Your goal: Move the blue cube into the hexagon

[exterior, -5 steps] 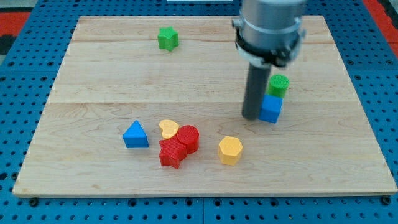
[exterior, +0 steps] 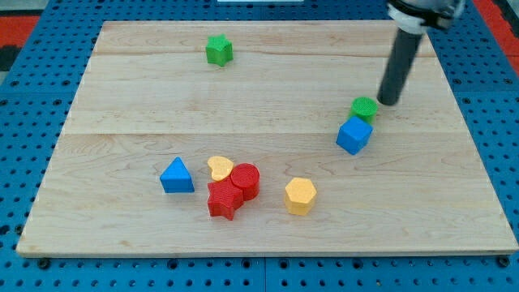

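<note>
The blue cube (exterior: 354, 135) lies at the board's right of centre, turned a little, touching a green cylinder (exterior: 364, 109) just above it. The yellow hexagon (exterior: 300, 195) lies lower down, to the cube's lower left, apart from it. My tip (exterior: 388, 101) is the lower end of a dark rod that comes in from the view's top right. It stands just right of the green cylinder and above and right of the blue cube, not touching the cube.
A red cylinder (exterior: 246, 179), a red star (exterior: 224, 199) and a yellow heart (exterior: 218, 168) cluster left of the hexagon. A blue triangle (exterior: 177, 176) lies further left. A green star (exterior: 218, 50) is near the wooden board's top edge (exterior: 259, 24).
My tip has moved from the blue cube's left side up and right to beside the green cylinder. The blue cube has rotated slightly.
</note>
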You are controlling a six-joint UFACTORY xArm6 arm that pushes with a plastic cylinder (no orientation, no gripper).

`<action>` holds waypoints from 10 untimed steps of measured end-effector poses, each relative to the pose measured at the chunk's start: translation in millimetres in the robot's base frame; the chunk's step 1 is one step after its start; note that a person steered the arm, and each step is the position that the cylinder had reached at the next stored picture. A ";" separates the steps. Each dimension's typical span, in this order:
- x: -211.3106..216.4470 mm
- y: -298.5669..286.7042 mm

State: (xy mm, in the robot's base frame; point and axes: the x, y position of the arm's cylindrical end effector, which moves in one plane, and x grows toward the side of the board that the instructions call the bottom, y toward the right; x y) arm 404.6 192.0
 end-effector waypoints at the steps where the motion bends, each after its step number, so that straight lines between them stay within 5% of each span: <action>1: 49.2 -40.3; 4: 32.4 -200.7; 5: 63.0 -216.4; 7: 41.1 -141.1; 9: 95.0 -133.2; 10: 89.2 -43.1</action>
State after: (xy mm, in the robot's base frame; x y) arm 493.8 148.9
